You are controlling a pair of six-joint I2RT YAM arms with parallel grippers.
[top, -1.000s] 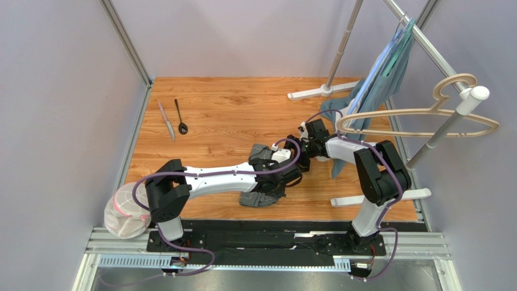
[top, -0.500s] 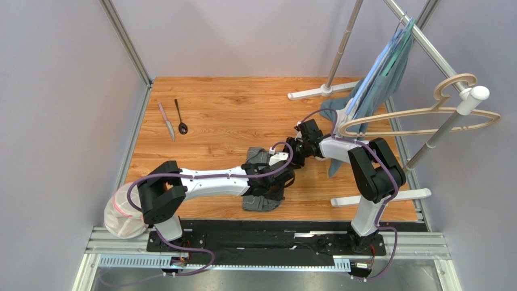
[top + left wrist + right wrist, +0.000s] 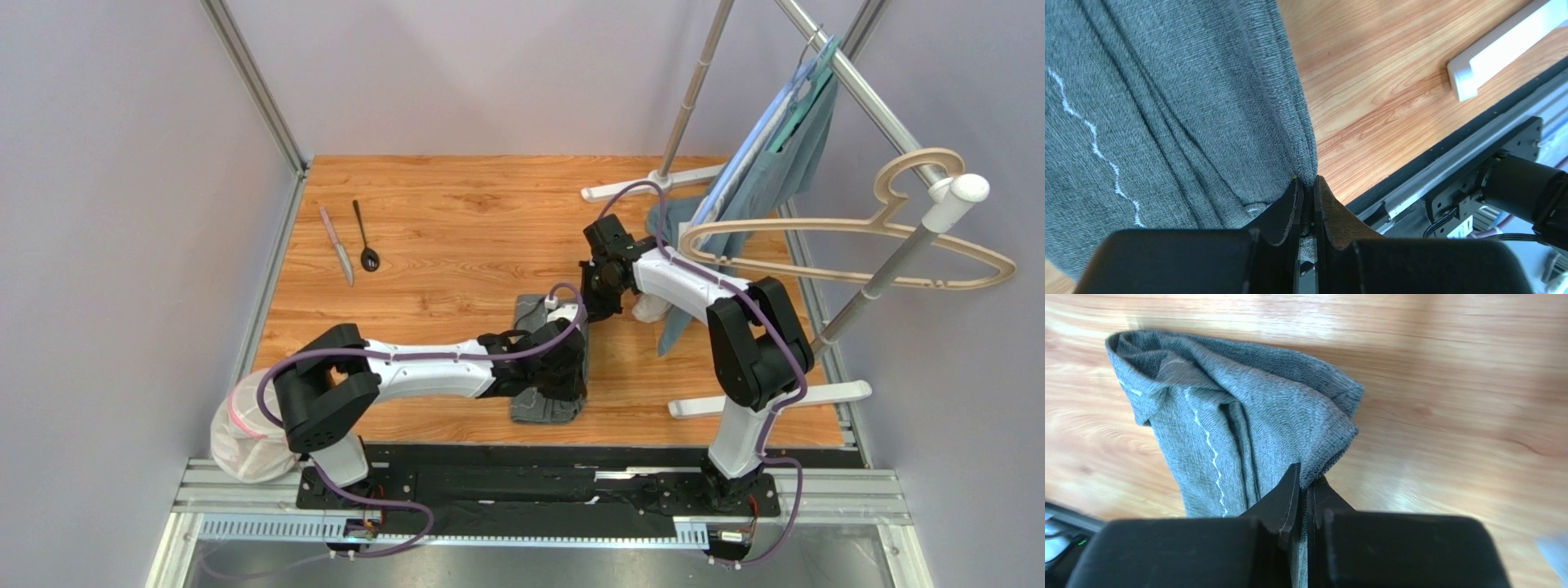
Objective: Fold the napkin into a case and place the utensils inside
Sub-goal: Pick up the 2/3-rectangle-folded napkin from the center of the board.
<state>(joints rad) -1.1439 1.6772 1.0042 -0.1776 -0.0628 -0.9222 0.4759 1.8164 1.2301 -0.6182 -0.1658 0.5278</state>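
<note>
The dark grey napkin lies bunched lengthwise near the middle of the wooden table, its centre hidden under my left wrist. My left gripper is shut on the napkin at its near right edge. At the far end, my right gripper pinches a folded edge of the napkin, whose pale stitching shows. In the top view the right gripper sits at the cloth's far right corner. The silver knife and black spoon lie side by side at the far left, away from both grippers.
A clothes rack stands on the right with a teal-grey garment and a wooden hanger. Its white feet rest on the table. A mesh bag sits by the left arm's base. Metal frame posts border the table.
My right gripper moved toward the far side, then closed on the napkin's far edge. The left gripper moved slightly right, and the cloth now lies straighter and narrower.
</note>
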